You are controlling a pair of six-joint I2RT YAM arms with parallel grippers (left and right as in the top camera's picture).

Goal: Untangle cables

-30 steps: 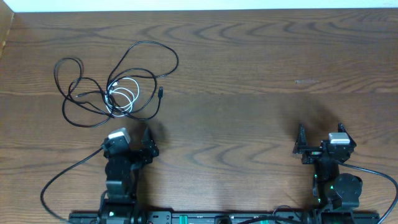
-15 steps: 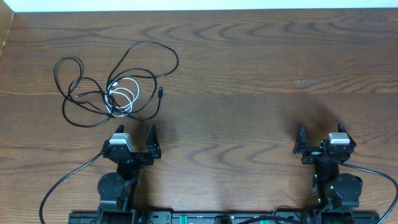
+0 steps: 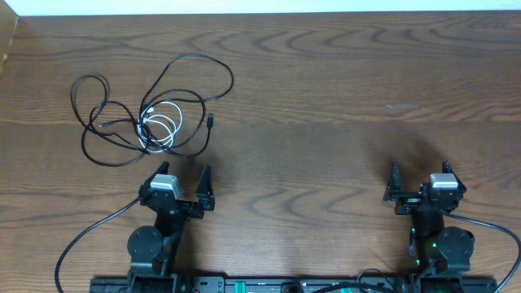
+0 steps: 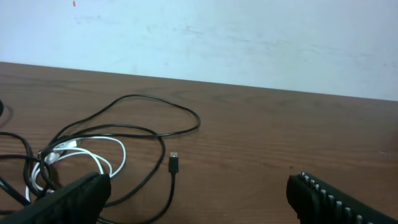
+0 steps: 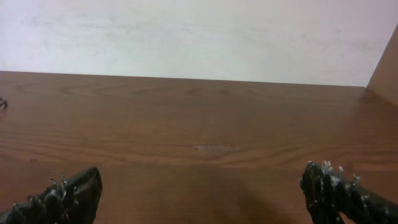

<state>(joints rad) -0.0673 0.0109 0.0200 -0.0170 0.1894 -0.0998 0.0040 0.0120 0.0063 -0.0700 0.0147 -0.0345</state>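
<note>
At ten o'clock on the dark brown wood-grain table (image 3: 326,98): a long thin black cable (image 3: 145,107), sprawled in loose overlapping loops, with one small plug end (image 3: 210,120) poking out at the heap's four o'clock edge. Coiled inside those loops and crossed by black strands: a shorter thin white cable (image 3: 163,126). Both flat on the wood, apart from either arm. At seven o'clock, just off the heap's six o'clock side without touching it: the black two-finger left gripper (image 3: 179,181), fingers spread wide with nothing held between them; from its wrist view, cables lying ahead toward ten o'clock. At five o'clock, well apart from the cables: the black two-finger right gripper (image 3: 420,175), likewise spread wide and holding nothing, facing bare wood and a pale wall (image 5: 199,31).
</note>
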